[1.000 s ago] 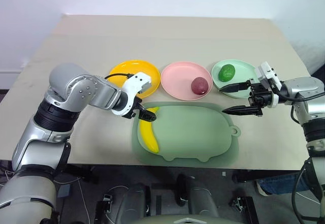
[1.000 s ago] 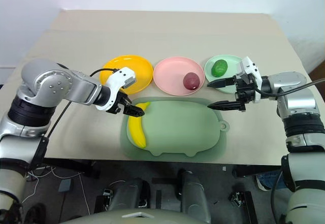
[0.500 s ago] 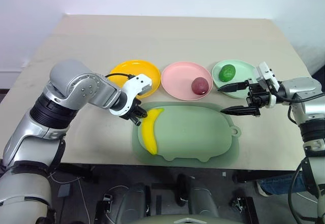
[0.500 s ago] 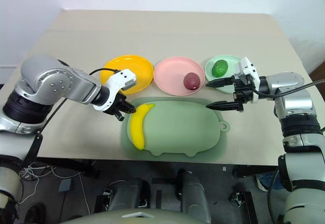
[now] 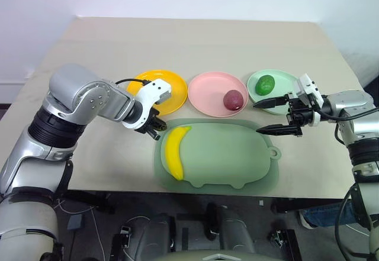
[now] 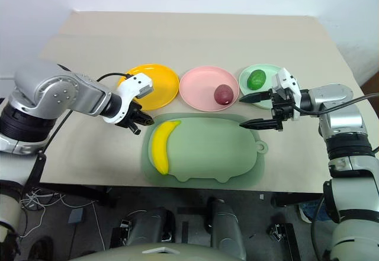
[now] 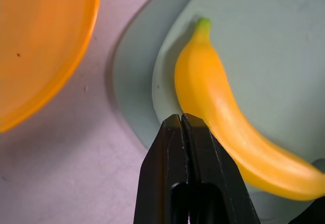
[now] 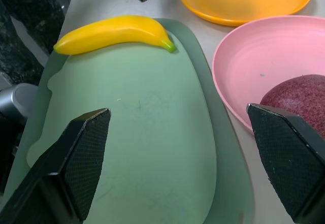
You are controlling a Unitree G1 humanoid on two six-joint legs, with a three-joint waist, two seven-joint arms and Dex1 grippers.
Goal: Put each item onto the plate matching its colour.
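banana (image 5: 174,150): lies on pig-shaped mat (image 5: 237,154) – long axis near-to-far, green tip toward the plates (slight lean right)
L gripper (image 5: 154,132): fingers pressed together, holds nothing – just beside tip
R gripper (image 5: 267,116): spread wide, empty

Table (image 5: 195,42): beige top
Plates in a row on it: orange-yellow plate (image 5: 142,84), pink plate (image 5: 207,92), mint green plate (image 5: 285,82), each just beside the next
Mat (image 5: 228,151): sage-green, pig-shaped, flat on the table just in front of the plates
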